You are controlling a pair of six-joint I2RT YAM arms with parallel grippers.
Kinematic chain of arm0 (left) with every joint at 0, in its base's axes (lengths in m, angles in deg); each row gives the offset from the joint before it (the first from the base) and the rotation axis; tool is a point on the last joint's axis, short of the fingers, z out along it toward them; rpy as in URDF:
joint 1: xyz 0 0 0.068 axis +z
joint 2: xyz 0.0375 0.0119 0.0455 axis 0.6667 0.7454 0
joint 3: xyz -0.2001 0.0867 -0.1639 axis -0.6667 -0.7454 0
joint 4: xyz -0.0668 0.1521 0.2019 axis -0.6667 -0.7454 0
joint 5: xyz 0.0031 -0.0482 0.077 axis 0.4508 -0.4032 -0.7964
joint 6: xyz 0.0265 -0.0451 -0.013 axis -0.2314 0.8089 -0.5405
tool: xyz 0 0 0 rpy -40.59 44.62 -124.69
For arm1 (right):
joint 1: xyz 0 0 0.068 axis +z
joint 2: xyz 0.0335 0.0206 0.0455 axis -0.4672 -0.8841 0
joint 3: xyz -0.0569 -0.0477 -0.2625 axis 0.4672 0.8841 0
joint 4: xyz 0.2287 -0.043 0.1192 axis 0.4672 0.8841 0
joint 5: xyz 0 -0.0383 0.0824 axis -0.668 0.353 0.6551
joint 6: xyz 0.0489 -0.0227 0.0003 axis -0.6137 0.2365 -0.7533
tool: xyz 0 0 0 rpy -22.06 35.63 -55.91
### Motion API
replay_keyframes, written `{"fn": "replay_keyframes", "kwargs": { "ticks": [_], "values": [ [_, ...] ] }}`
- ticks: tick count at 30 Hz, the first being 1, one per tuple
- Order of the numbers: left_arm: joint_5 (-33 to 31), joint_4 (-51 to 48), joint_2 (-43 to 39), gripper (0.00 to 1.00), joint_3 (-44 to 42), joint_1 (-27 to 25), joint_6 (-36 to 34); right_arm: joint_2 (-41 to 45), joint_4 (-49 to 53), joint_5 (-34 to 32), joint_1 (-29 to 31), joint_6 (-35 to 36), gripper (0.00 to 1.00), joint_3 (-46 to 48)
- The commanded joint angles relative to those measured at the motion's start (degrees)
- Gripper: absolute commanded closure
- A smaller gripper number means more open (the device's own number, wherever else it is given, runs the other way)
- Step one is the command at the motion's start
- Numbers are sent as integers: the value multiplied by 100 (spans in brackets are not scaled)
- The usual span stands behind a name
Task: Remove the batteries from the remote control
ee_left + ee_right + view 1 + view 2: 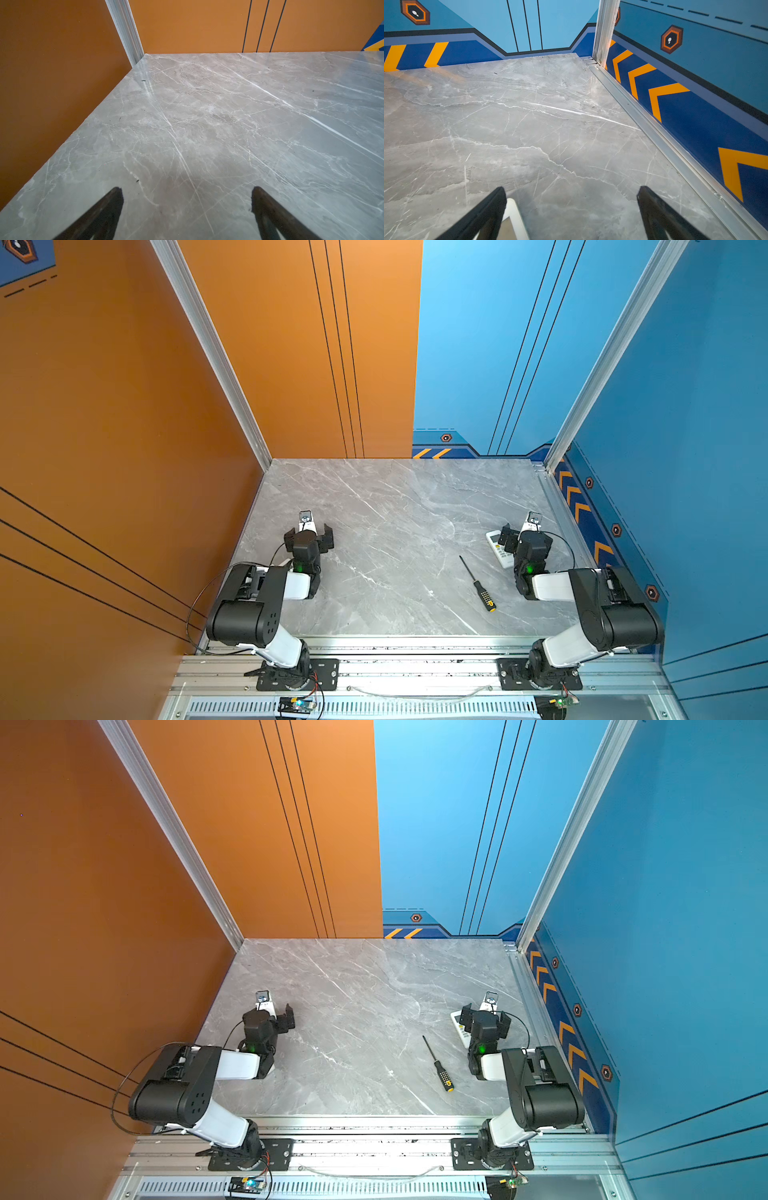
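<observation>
Nearest, a screwdriver is seen lying flat, with a slim dark shaft and a dimpled black-and-yellow handle; beyond it, the white, round-cornered plastic remote control is found half hidden beneath the right gripper, whose tapered black fingers are spread wide, clasping nothing; the left gripper is likewise splayed over the glossy, white-veined grey tabletop.

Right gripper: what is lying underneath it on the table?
A white remote control lies partly under the open right gripper; its screen end and some buttons show. The rest is covered by the gripper. No batteries are visible.
</observation>
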Motion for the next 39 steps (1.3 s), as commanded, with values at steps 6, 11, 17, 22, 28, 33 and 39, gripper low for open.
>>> {"fn": "replay_keyframes", "kwargs": {
  "ticks": [6, 11, 17, 22, 28, 33, 39],
  "values": [
    [-138, 102, -22, 2, -72, -14, 31, 75, -64, -87, 41, -29, 0, 25],
    [-138, 100, -19, 2, -75, -14, 32, 77, -68, -93, 39, -36, 0, 25],
    [-129, 96, -19, 2, -74, -14, 33, 75, -64, -80, 29, -34, 0, 41],
    [-93, 97, -15, 2, -74, 4, 41, 84, -64, -15, 1, -52, 0, 34],
    [-70, 102, -26, 2, -86, 21, 50, 84, -72, -8, 5, -52, 0, 34],
    [-69, 100, -27, 2, -80, 21, 50, 84, -72, -8, 2, -49, 0, 43],
    [-39, 96, -35, 2, -87, 32, 59, 84, -79, -19, 5, -47, 0, 43]
  ]
}}
